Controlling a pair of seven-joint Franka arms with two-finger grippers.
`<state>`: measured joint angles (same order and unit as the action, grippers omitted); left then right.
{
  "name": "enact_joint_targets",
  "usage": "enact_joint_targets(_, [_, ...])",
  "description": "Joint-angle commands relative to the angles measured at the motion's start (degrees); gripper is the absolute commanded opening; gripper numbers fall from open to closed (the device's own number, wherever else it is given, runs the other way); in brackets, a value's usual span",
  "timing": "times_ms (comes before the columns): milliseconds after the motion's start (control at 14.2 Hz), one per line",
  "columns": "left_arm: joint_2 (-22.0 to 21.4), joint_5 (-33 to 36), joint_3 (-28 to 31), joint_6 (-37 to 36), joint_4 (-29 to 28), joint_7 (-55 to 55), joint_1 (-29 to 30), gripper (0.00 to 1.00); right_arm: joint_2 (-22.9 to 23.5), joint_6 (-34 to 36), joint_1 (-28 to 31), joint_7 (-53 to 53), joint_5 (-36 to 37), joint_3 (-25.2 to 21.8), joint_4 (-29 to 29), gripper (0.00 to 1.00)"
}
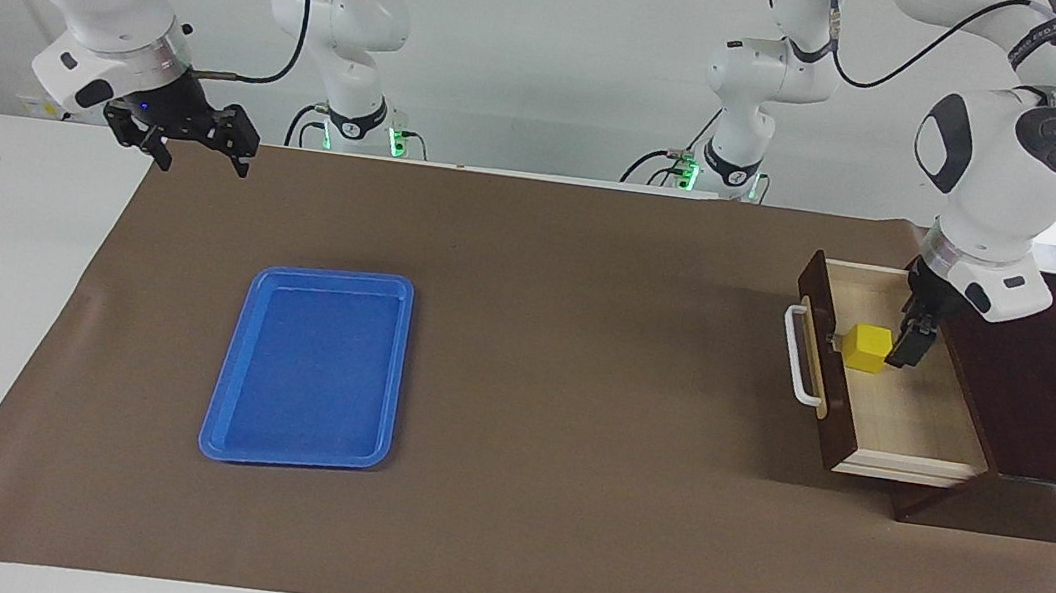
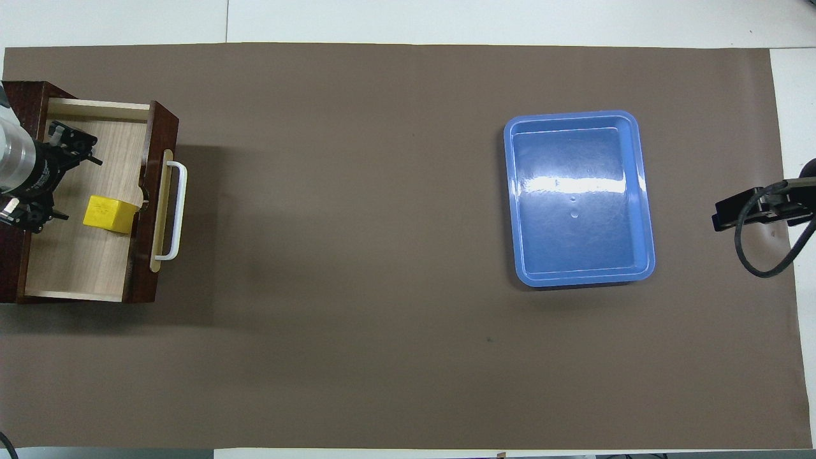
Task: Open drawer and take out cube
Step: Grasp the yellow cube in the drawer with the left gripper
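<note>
The drawer [image 1: 830, 424] stands pulled open at the left arm's end of the table, showing its pale wood interior; it also shows in the overhead view [image 2: 141, 274]. The yellow cube [image 1: 866, 346] is inside it, close to the drawer front by the white handle [image 1: 795, 355], and shows from above too [image 2: 109, 213]. My left gripper [image 1: 906, 351] is still above the drawer, coming down toward the cube, on the cube's cabinet side; from above its wrist [image 2: 44, 175] covers part of the drawer. My right gripper [image 1: 202, 158] is open and empty, raised over the mat's edge at the right arm's end.
The drawer's dark brown cabinet [image 1: 1052, 381] stands at the table's edge. A flat blue tray [image 1: 324, 274] lies empty on the brown mat toward the right arm's end [image 2: 574, 116]. The right arm waits.
</note>
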<state>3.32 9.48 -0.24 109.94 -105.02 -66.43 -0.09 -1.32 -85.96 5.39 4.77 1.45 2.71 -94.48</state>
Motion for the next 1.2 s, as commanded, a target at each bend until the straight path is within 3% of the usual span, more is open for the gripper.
enact_joint_targets(0, [-3.50,-0.78,-0.46,2.65,-6.15,-5.80,3.07,1.00,-1.14,0.10,0.50,-1.34,-0.22,0.45,-1.41,1.00])
enact_joint_targets(352, [-4.29,-3.33,-0.46,9.84,-11.25,-17.13,3.61,1.00,-1.93,-0.60,0.32,-5.64,-0.31,0.54,-3.25,1.00])
enact_joint_targets(916, [-4.03,-5.61,-0.46,11.88,-13.72,-18.55,4.57,1.00,-4.65,-4.03,-1.61,-24.61,-7.86,0.54,-9.22,1.00])
enact_joint_targets(987, [-4.03,-6.40,-0.46,11.88,-13.72,-19.17,4.66,0.88,-5.18,-4.99,-1.70,-27.85,-9.43,0.54,-10.28,1.00])
enact_joint_targets(1128, [-3.68,-6.76,-0.46,11.79,-12.93,-20.40,4.75,0.39,-5.88,-6.14,-2.48,-34.53,-12.34,0.54,-12.13,1.00])
